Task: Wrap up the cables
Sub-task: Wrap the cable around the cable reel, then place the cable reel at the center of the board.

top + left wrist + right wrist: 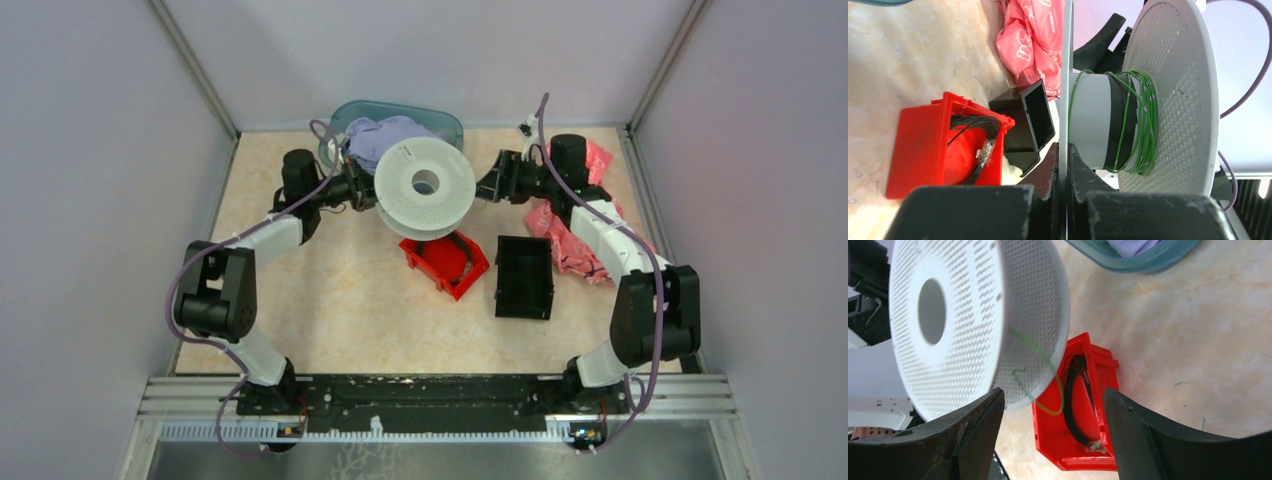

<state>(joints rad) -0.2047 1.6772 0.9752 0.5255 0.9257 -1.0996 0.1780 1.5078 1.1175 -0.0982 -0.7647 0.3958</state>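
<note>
Cables (1138,120): green wire wound round the hub of the white spool (425,185), held up off the surface (340,300). My left fingers (1045,172) pinch its rim; right fingers (1143,430) spread wide, a loose yellowish end seemingly between them, untouched, above the red bin (1108,365).

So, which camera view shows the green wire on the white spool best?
The left wrist view: it sees the green wire side-on, looped around the core of the white spool. The right wrist view shows only a loose strand crossing the spool's rim. In the top view the upper disc hides it.
</note>
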